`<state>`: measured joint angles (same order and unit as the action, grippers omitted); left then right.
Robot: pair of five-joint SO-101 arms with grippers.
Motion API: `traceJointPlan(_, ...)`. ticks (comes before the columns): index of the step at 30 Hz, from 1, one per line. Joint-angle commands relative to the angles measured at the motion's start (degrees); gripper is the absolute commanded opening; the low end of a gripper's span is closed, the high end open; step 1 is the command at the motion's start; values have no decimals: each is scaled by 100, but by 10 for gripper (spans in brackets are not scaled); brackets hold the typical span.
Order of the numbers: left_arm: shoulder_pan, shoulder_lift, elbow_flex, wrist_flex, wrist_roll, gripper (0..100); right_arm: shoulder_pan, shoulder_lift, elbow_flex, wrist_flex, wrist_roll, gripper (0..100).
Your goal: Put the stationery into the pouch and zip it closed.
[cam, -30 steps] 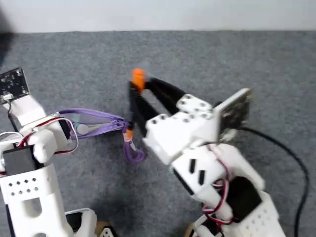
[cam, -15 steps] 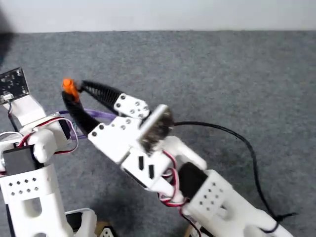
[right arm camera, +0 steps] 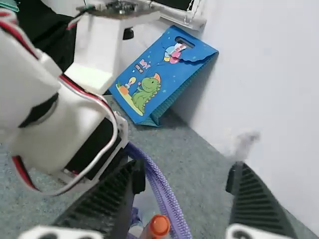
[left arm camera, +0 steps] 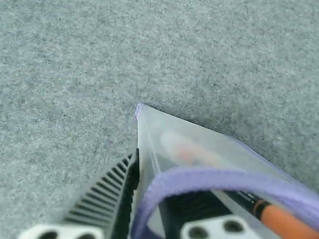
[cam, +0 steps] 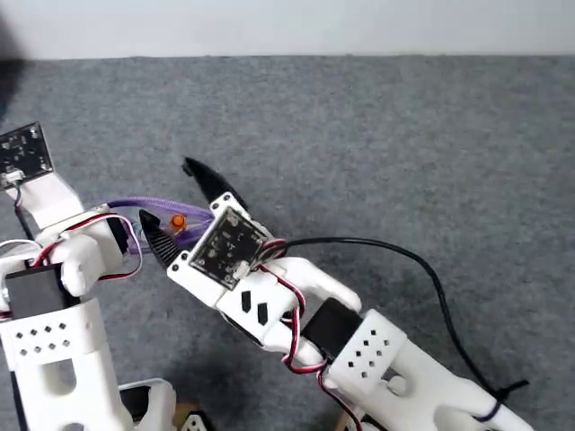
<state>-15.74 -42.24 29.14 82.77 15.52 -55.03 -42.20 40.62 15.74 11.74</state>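
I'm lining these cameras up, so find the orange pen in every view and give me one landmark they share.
High view: the orange pen sits at the purple zip band, between the right gripper's open fingers.
Left wrist view: the pen lies alongside the zip band, by the clear pouch wall.
Right wrist view: its orange tip is against the zip band, nearer one finger.
Shared landmark: the purple zip band.

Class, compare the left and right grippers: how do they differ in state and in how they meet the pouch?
The left gripper is shut on the pouch; the right gripper is open. The left gripper pinches the pouch's wall; the right gripper straddles its purple rim, beside the pen. Both are black and ribbed.
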Motion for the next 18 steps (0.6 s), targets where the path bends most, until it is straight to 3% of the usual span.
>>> traceJointPlan(1,26,413,57,44,-53,12,268,-338,-765,857,-378,213)
traceJointPlan(5,26,413,57,53,-53,12,629,-752,-809,2378,-1064,175)
traceJointPlan(12,35,413,57,53,-53,12,787,-1209,-747,4145,-2233,176)
traceJointPlan(15,35,413,57,53,-53,12,787,-1200,-255,4136,-2382,176)
traceJointPlan(18,35,413,57,53,-53,12,778,-1200,501,3284,-2356,173)
